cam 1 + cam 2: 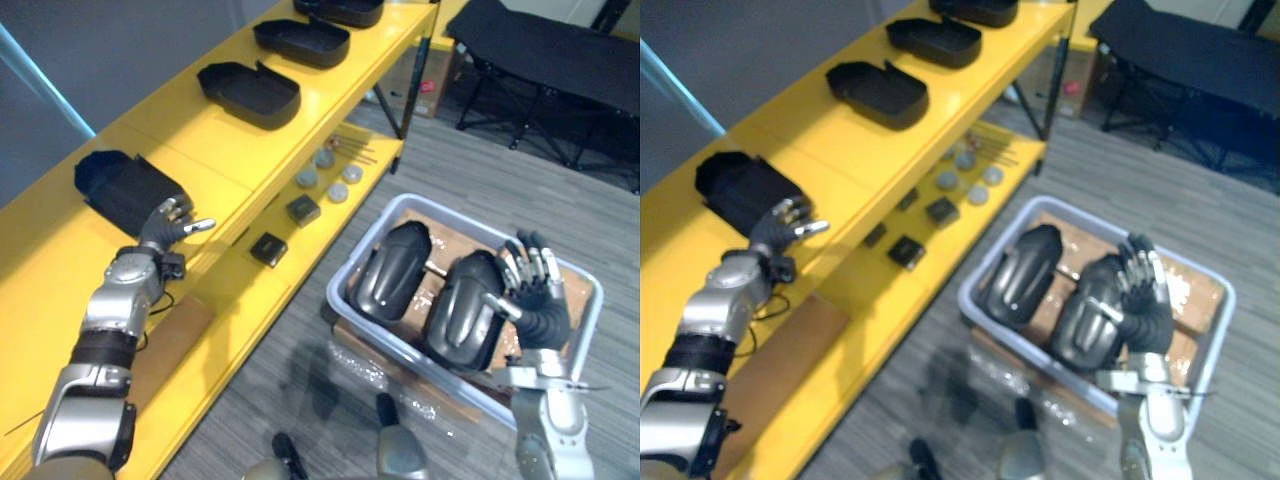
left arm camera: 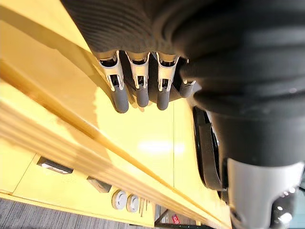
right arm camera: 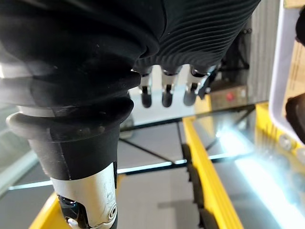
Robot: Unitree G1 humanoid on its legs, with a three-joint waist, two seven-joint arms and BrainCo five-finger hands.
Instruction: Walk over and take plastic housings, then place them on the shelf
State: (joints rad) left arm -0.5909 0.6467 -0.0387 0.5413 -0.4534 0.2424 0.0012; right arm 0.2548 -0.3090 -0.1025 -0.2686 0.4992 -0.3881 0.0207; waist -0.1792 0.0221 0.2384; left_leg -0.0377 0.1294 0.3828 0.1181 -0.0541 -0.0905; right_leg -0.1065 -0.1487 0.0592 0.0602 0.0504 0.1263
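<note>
Two dark grey plastic housings lie side by side in a pale grey bin (image 1: 343, 303) on the floor, one on the left (image 1: 393, 272) and one on the right (image 1: 462, 310). My right hand (image 1: 540, 305) hovers open over the bin, fingers straight, just right of the right housing. On the yellow shelf's top (image 1: 330, 95) a black housing (image 1: 120, 188) lies near the front end. My left hand (image 1: 168, 226) is open at that housing's near edge, holding nothing. Further black housings (image 1: 250, 92) (image 1: 303, 42) rest farther along the top.
The lower shelf board carries small black blocks (image 1: 268, 247), grey discs (image 1: 307, 178) and a brown cardboard sheet (image 1: 170, 345). A black folding cot (image 1: 560, 50) stands at the far right. Grey floor lies between shelf and bin.
</note>
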